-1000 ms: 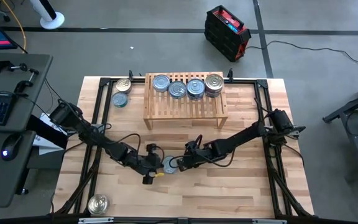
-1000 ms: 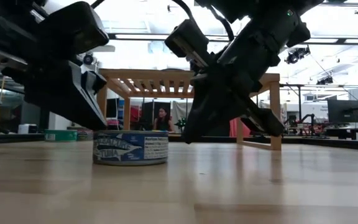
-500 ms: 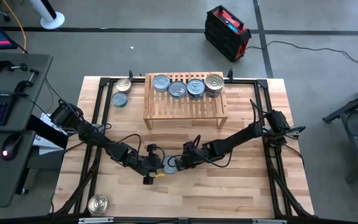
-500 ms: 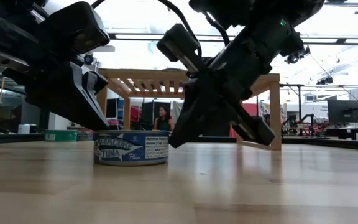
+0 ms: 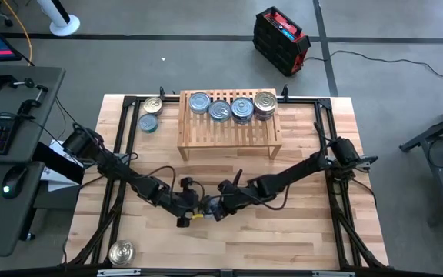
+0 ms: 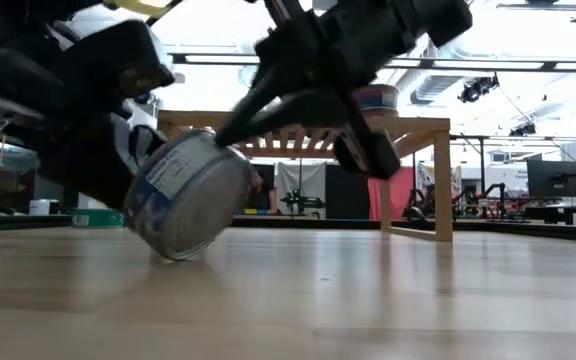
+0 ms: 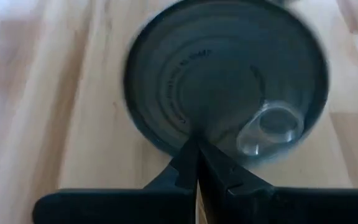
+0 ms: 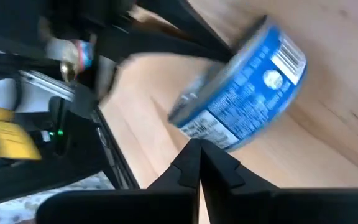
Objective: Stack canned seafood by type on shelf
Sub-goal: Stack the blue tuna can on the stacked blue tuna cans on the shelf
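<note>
Tins are sitting four abreast along the far edge of the shelf (image 5: 229,123), so the stacking is looking partly done. Two more tins (image 5: 151,114) are waiting just left of the shelf, a gold-lidded tin (image 5: 120,252) is lying well in front of the shelf toward the left near corner, and a blue-labelled tuna tin (image 6: 186,195) is tipping on its edge on the table in front of the shelf. Right gripper (image 5: 220,209) is pressing against this tilted tin with fingers together, clamped on nothing. Left gripper (image 5: 191,209) is crowding the tin's other side, fingers likewise together in its wrist view. Judgement: four tins remaining, and no sorting by type is evident yet.
</note>
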Controlling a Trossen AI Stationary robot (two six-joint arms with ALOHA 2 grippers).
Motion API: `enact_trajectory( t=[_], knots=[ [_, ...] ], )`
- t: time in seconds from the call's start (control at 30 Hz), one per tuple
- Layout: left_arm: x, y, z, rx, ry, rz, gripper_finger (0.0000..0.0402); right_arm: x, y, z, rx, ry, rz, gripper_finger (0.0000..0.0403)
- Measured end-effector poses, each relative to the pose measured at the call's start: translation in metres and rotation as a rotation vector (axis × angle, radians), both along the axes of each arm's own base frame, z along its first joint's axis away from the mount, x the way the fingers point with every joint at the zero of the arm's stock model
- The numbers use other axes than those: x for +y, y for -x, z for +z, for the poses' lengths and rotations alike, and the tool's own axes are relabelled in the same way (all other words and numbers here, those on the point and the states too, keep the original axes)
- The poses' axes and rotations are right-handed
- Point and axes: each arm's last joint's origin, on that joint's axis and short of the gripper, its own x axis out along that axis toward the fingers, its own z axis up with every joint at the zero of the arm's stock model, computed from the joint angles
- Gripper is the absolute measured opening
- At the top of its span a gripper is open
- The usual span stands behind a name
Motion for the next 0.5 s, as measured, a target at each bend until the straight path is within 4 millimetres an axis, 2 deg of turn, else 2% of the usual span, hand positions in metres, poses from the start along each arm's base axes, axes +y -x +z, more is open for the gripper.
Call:
enact_trajectory(
  t=[0.2,0.5],
  knots=[
    [0.0002,0.0017,-0.0025,0.022,0.010,0.000,0.0000,-0.0004,-0.0058,0.0093,-0.027,0.027,0.009,0.0000],
    [-0.0001,0.0007,-0.0010,0.005,0.033,0.027,0.0000,-0.0010,-0.0054,0.0110,-0.038,0.061,0.048,0.0000]
  ],
)
